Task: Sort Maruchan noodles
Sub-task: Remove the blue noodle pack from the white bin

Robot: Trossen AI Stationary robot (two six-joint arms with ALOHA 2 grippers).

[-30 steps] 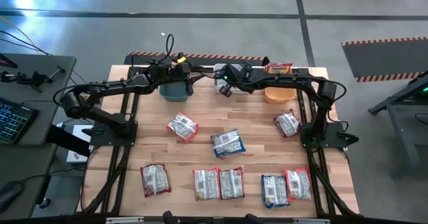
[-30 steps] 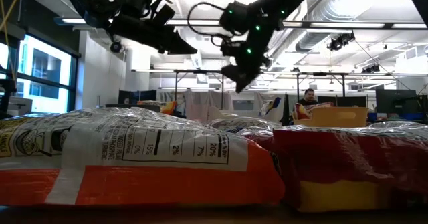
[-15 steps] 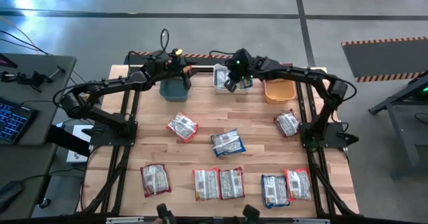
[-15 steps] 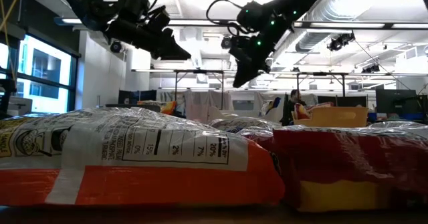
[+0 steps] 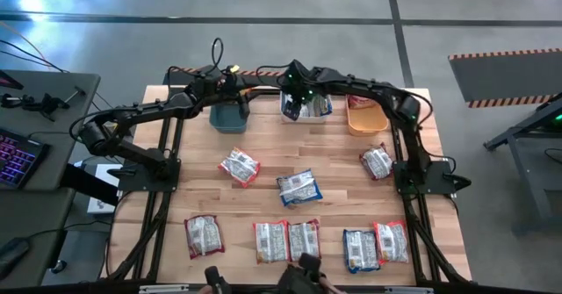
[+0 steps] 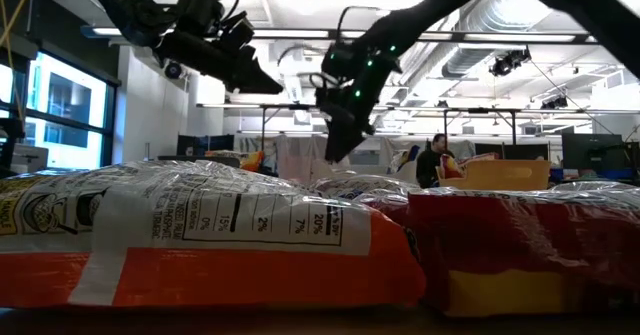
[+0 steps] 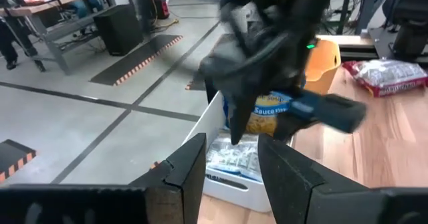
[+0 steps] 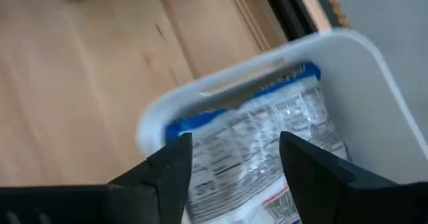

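Observation:
My right gripper hovers open over the white bin at the table's far edge. A blue Maruchan noodles packet lies in that bin, below the spread fingers. The left wrist view shows the same packet tilted just under the right gripper. My left gripper stands open and holds nothing above the teal bin. Several packets lie loose on the table, among them one left of centre and one at the centre.
An orange bin stands right of the white one with a red packet in it. A row of packets lines the near edge, and another lies at the right. A person is in the room behind.
My right gripper has gone from shut to open over the white bin and shifted slightly left. The left gripper has stayed above the teal bin, its fingers a little closer together.

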